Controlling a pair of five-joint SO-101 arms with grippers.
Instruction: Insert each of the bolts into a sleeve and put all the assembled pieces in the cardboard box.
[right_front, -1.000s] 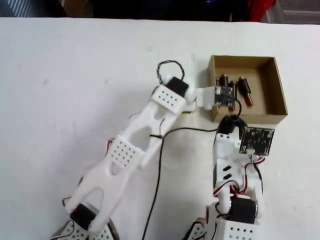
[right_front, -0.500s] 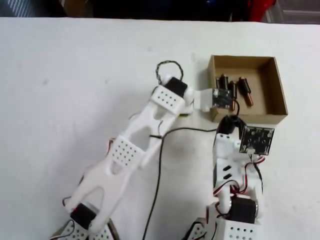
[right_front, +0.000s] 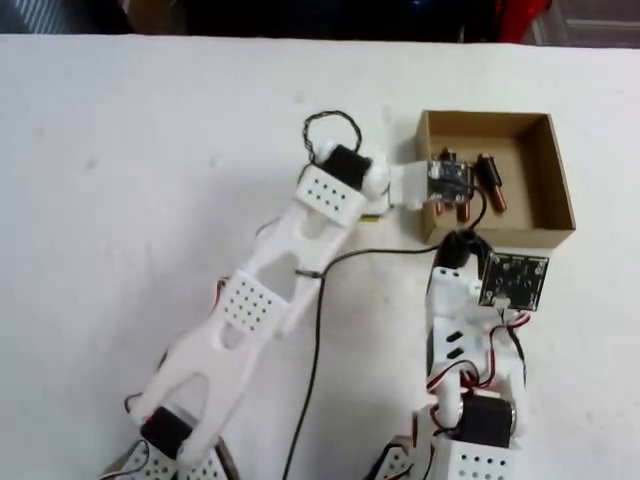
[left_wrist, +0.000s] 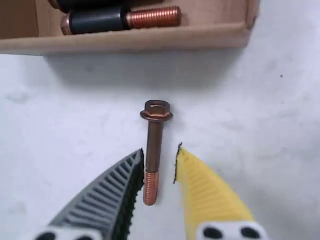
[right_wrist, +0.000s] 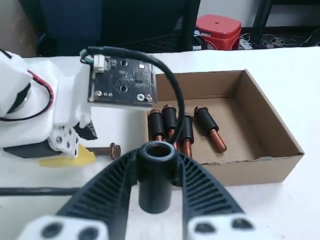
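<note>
One loose bolt (left_wrist: 153, 145) lay on the desk (left_wrist: 260, 125) just outside the cardboard box (right_wrist: 270, 125). Its long axis ran from the left gripper (left_wrist: 160, 152) toward the box wall, head at the far end, threaded end between that gripper's parted fingers, not yet pinched. The right gripper (right_wrist: 156, 165) sat clamped on an upright black sleeve (right_wrist: 156, 180) nearby, with four assembled pieces (right_wrist: 180, 127) lying in the box.

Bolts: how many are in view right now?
5. Four sleeved ones lie side by side in the box; one bare bolt lies on the table outside it, within the open left claw. Others could be hidden.
</note>
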